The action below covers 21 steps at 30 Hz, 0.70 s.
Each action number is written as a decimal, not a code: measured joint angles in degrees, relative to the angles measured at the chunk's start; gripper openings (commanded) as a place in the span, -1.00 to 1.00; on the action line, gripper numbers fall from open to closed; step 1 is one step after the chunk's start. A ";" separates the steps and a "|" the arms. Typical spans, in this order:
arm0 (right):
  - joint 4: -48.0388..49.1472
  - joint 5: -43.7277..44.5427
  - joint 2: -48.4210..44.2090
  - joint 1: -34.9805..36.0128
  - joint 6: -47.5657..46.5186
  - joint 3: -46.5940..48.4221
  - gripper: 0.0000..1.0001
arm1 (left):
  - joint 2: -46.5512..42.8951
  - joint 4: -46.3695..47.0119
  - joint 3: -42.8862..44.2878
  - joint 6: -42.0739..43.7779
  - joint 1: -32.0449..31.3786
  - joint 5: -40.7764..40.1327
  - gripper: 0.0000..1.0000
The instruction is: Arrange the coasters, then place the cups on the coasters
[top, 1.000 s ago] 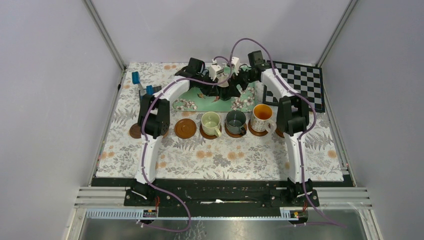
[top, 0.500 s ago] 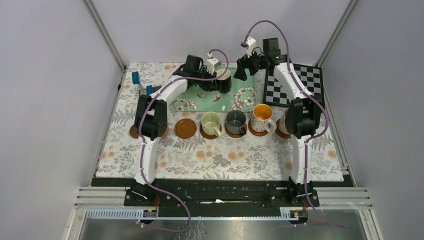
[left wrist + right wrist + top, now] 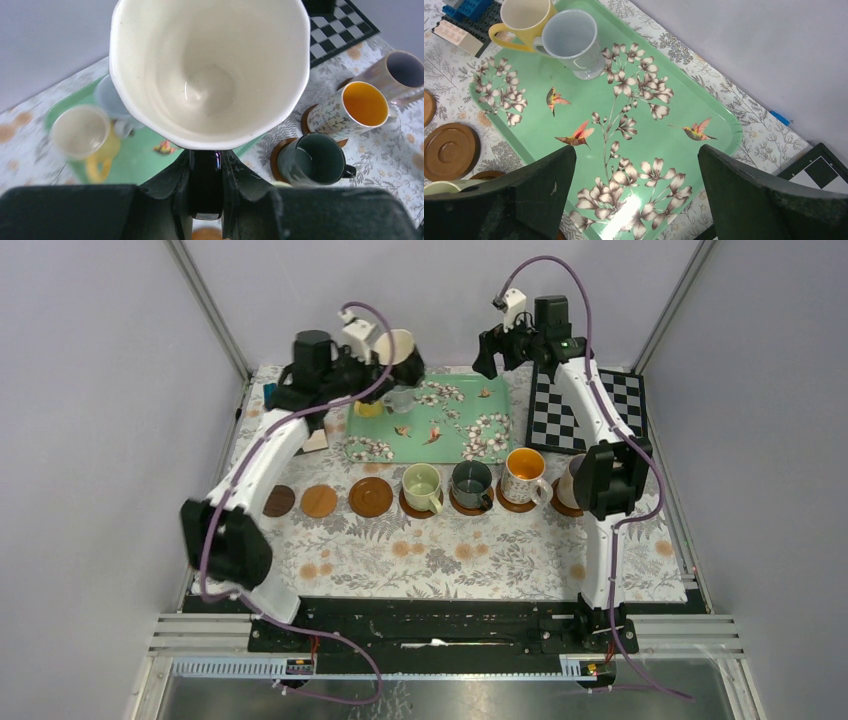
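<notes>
White-lined black mug (image 3: 210,65) sits clamped in the left tool (image 3: 206,182), seemingly by its handle; right tool (image 3: 636,192) gapes empty.

The round brown wooden coasters (image 3: 319,501) lie in a row, four bearing ceramic mugs (image 3: 471,482), while a yellow mug (image 3: 369,408) and a pale blue mug (image 3: 400,400) stand on the green tray (image 3: 460,405) and a black mug with white inside (image 3: 400,346) is tilted in the air.
</notes>
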 measured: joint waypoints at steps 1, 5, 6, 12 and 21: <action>-0.15 0.48 -0.39 0.00 0.00 -0.09 0.99 | -3.82 0.04 -3.13 -0.87 1.31 -0.68 -1.00; -0.15 0.98 -2.45 0.00 0.26 -1.95 0.99 | -17.14 -0.70 -14.12 -2.56 5.62 -5.18 -1.00; -0.22 1.03 -3.08 0.00 0.42 -2.54 0.99 | -20.55 -1.01 -17.11 -2.56 6.36 -6.99 -1.00; -0.61 2.05 -4.42 0.00 1.86 -2.97 0.99 | -37.18 -7.30 -31.43 -2.75 5.86 -11.19 -1.00; -6.03 2.10 -4.42 0.00 2.14 -2.95 0.99 | -43.60 -11.28 -47.50 -8.61 5.35 -15.32 -1.00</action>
